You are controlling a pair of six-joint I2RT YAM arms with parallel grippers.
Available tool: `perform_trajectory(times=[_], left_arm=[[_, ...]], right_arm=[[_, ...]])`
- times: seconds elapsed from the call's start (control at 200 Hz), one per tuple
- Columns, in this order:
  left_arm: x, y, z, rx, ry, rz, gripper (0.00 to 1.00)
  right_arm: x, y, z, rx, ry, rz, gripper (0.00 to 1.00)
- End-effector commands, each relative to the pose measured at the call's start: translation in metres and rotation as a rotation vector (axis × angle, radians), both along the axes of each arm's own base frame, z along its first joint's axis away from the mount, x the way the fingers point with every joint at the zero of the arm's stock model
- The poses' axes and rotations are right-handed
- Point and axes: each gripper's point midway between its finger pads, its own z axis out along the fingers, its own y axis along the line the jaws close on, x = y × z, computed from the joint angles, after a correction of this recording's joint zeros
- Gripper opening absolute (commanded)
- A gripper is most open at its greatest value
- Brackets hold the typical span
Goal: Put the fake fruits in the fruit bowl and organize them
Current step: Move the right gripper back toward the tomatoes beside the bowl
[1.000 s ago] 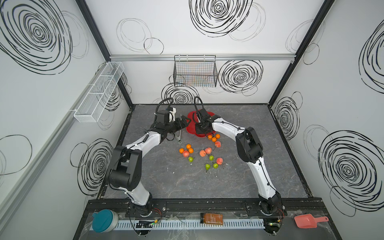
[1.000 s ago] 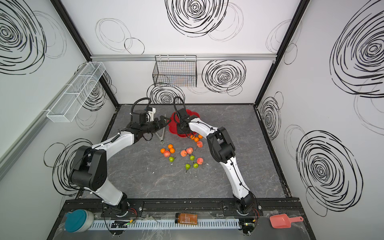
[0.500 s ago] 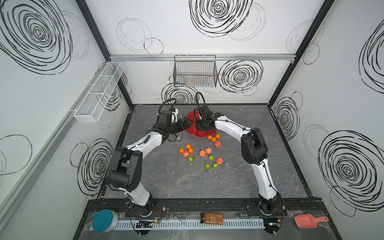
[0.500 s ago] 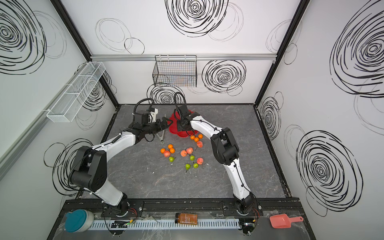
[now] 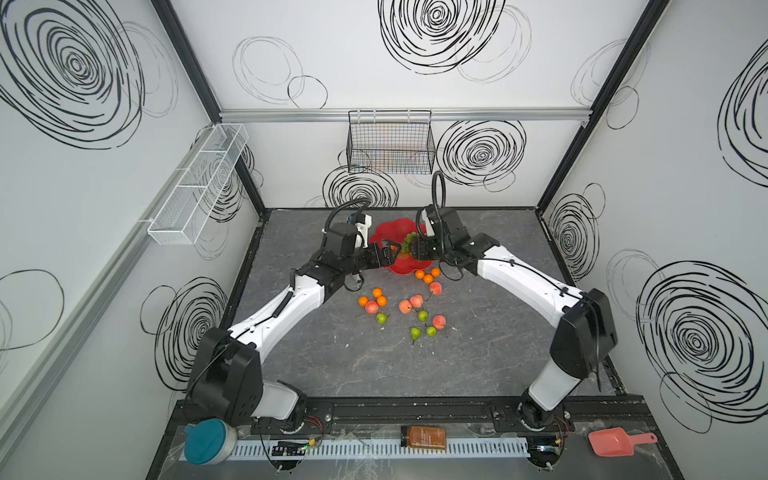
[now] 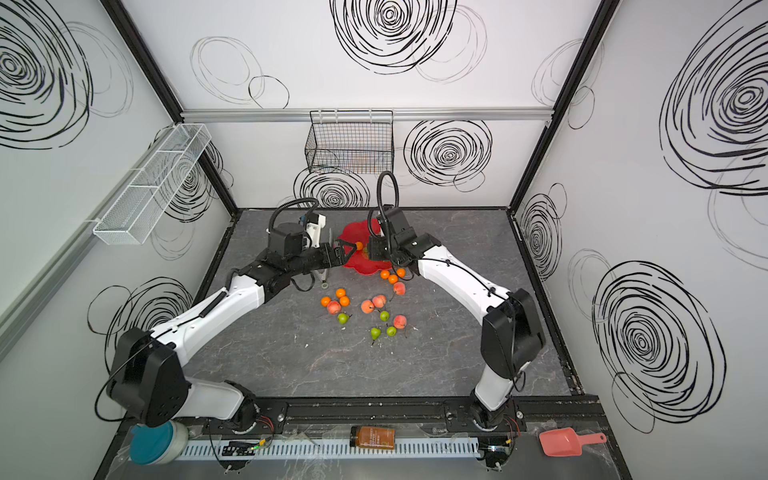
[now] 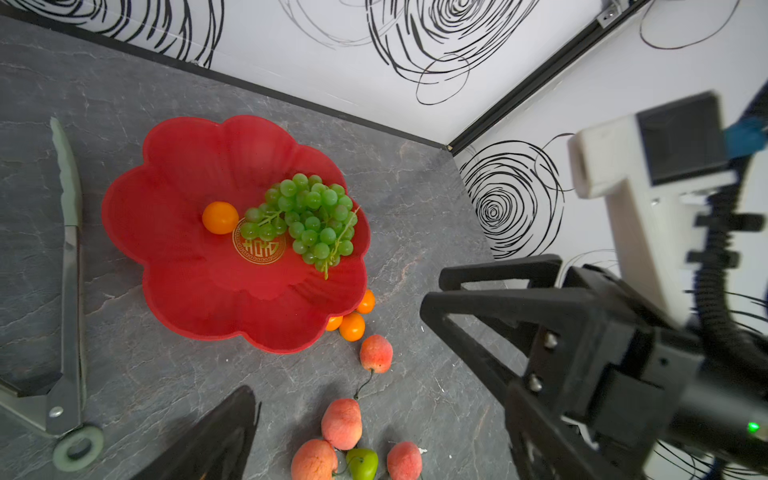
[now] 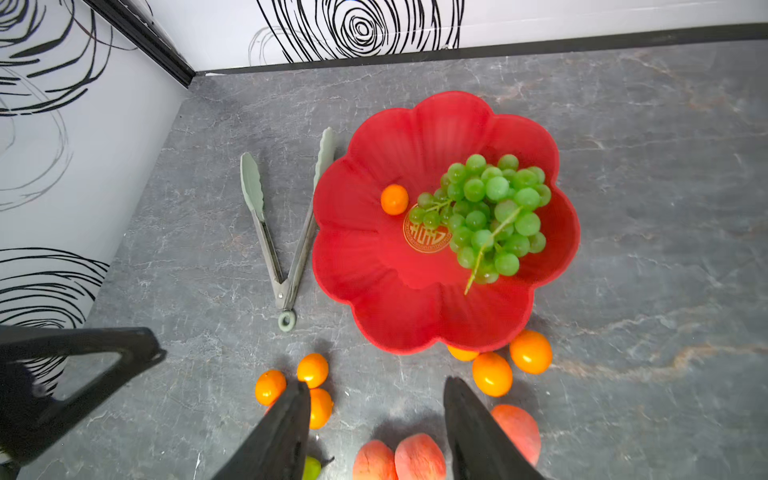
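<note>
The red fruit bowl [image 7: 183, 166] [image 8: 419, 133] [image 5: 388, 230] stands at the back of the table. In it lie a bunch of green grapes [image 7: 309, 218] [image 8: 490, 212] and one tangerine [image 7: 220, 217] [image 8: 394, 199]. My left gripper [image 5: 388, 252] hangs open over the bowl's left side. Facing it over the right side, my right gripper [image 8: 376, 386] [image 5: 417, 249] is open and holds nothing. Loose tangerines [image 5: 374, 298], peaches [image 5: 409, 305] and pears [image 5: 415, 332] lie on the table in front. Three more tangerines [image 8: 492, 374] sit against the bowl's near rim.
Grey-green tongs [image 8: 286, 232] [image 7: 70, 270] lie just left of the bowl. A black wire basket [image 5: 390, 145] hangs on the back wall and a white mesh shelf [image 5: 199, 183] on the left wall. A pink scoop [image 5: 611, 442] and a bottle [image 5: 423, 437] lie beyond the front rail.
My right gripper has opened wider and shifted slightly right above the bowl. The left gripper has moved right, from beside the bowl to over its left side.
</note>
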Motion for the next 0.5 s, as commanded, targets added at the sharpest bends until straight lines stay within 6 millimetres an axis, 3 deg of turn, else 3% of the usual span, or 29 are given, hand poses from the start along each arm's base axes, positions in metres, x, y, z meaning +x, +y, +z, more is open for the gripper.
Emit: perform_trajectory(times=[0.0, 0.265, 0.495], left_arm=[[-0.02, 0.0, -0.02, 0.079, 0.029, -0.024, 0.96], [-0.061, -0.037, -0.026, 0.119, 0.004, -0.175, 0.96], [-0.067, -0.062, -0.024, 0.132, -0.018, -0.261, 0.96]], right_arm=[[-0.012, -0.018, 0.01, 0.037, -0.074, -0.049, 0.56], [-0.045, -0.086, -0.031, 0.061, -0.004, -0.188, 0.56], [-0.057, -0.119, -0.065, 0.025, 0.123, -0.226, 0.61]])
